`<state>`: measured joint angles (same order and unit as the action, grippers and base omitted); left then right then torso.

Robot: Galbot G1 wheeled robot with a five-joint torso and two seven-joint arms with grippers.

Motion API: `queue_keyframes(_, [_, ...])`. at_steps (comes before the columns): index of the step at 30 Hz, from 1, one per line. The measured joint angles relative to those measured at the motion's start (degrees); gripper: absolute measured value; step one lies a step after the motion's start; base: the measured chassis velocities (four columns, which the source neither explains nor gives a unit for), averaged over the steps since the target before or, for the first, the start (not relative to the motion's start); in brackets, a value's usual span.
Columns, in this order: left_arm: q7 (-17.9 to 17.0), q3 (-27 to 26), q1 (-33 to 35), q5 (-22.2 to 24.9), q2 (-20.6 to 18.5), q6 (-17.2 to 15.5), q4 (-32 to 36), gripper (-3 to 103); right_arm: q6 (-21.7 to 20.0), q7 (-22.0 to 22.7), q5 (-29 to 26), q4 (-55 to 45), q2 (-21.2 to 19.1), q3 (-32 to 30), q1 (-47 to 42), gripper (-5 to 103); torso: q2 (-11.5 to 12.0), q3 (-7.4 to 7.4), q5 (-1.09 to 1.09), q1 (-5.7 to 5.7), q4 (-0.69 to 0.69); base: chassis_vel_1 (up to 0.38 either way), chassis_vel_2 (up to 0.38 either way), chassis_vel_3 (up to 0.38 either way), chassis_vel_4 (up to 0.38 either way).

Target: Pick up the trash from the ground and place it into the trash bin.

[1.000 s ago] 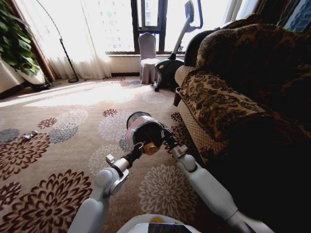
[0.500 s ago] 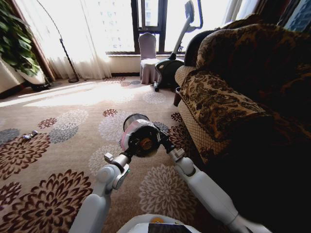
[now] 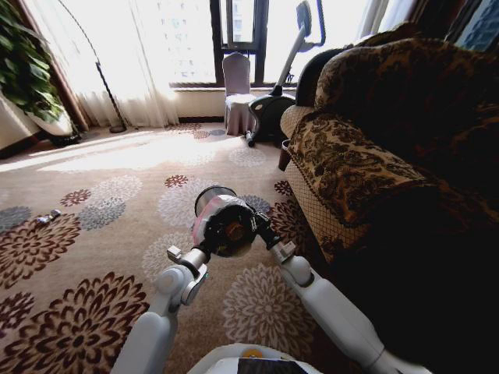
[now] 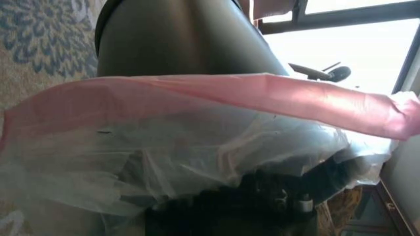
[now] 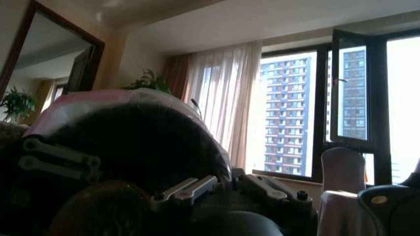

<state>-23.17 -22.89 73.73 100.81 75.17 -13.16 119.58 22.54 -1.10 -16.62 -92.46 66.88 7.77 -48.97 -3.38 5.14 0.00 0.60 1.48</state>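
The trash bin (image 3: 222, 222) hangs tilted above the flowered carpet in front of me, its black body wrapped in a pale pinkish bag (image 4: 217, 98). My left gripper (image 3: 209, 248) meets it from below left and my right gripper (image 3: 261, 227) from the right. The right one holds the bin's rim; the left one, partly open, reaches into its mouth. A small round amber thing (image 3: 234, 228) shows at the bin's near face, and I cannot tell what it is. In the right wrist view the bagged bin (image 5: 125, 123) bulges just behind the gripper's links. One small piece of trash (image 3: 48, 217) lies on the carpet far left.
A patterned sofa (image 3: 374, 156) runs along the right side. At the back by the windows stand an exercise machine (image 3: 273, 109), a covered chair (image 3: 236, 93) and a floor lamp (image 3: 117, 125). A plant (image 3: 27, 70) fills the far left corner. Open carpet lies left.
The bin and both grippers have shifted slightly down and to the left, toward me. The bin's dark round face has turned more toward the head camera.
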Motion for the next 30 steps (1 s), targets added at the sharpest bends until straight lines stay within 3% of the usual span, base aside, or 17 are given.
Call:
queue_keyframes(3, [1.0,0.3,0.5,-1.3,-0.3,-0.9,0.3,48,0.0,0.0,0.0,0.2,0.0,-0.1,0.1,0,0.0,0.0,0.0,0.0,0.0,0.0,0.0,0.0,0.0])
queue_keyframes(7, [2.6,0.5,1.4,-2.8,-1.0,-2.4,1.5,70,-0.1,-0.1,-0.1,0.4,0.0,-0.2,0.1,0,0.0,0.0,0.0,0.0,0.0,0.0,0.0,0.0,0.0])
queue_keyframes(9, [2.7,0.5,1.5,-3.0,-1.0,-2.5,1.7,70,-0.1,-0.1,-0.1,0.4,0.0,-0.3,0.1,0,0.0,0.0,0.0,0.0,0.0,0.0,0.0,0.0,0.0])
queue_keyframes(11, [2.8,0.7,2.0,-3.6,-1.3,-2.9,2.5,86,-0.3,-0.1,-0.3,0.5,-0.1,-0.3,0.2,0,0.0,0.0,0.0,0.0,0.0,0.0,0.0,0.0,0.0])
queue_keyframes(13, [2.8,0.9,2.4,-3.9,-1.4,-2.9,2.9,86,-0.7,-0.1,-0.6,0.5,-0.2,-0.2,0.5,0,0.0,0.0,0.0,0.0,0.0,0.0,0.0,0.0,0.0])
queue_keyframes(16, [3.0,1.6,3.9,-5.2,-1.7,-3.0,4.3,98,-1.5,-0.1,-1.6,0.8,-0.8,0.1,1.8,0,0.0,0.0,0.0,0.0,0.0,0.0,0.0,0.0,0.0])
queue_keyframes(30, [3.7,2.4,7.0,-9.0,-2.8,-3.7,8.5,100,-5.3,0.0,-6.2,0.8,-3.1,-0.6,4.9,0,0.0,0.0,0.0,0.0,0.0,0.0,0.0,0.0,0.0])
